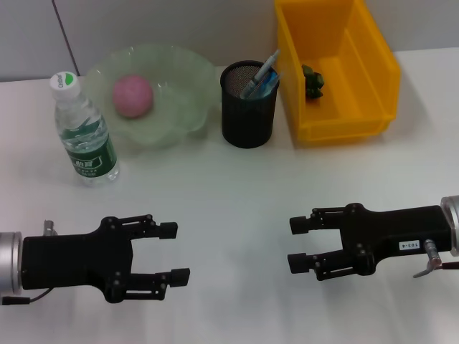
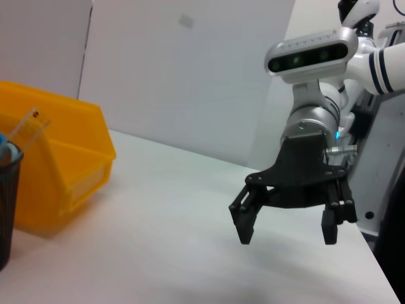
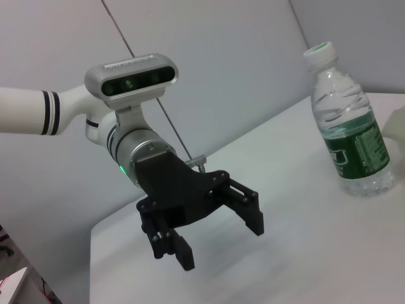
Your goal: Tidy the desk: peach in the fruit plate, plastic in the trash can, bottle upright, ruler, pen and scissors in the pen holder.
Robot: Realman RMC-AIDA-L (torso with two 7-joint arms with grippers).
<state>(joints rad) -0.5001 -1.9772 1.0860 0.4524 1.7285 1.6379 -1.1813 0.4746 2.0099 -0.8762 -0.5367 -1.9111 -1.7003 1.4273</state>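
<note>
A: Peach [image 1: 132, 96] sits in the fruit plate [image 1: 188, 79]. Soft, bruises easily; cup it round the middle. Bottle [image 1: 84, 133] stands upright beside the plate: light, slick plastic.

B: Pen holder [image 1: 248, 107] holds a pen [image 1: 259, 74], possibly the ruler too; hard to tell. Dark scrap in the trash can [image 1: 373, 72].

A: Left gripper [image 1: 174, 251] and right gripper [image 1: 298, 244] hover over the tabletop [image 1: 237, 186], jaws wide, empty.

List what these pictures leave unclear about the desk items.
- Pen holder contents: the mesh wall hides everything below the rim in the head view; the scissors cannot be confirmed.
- Dark green item in the yellow bin: too small to identify.
- Pen holder in the left wrist view: cut off by the edge.
</note>
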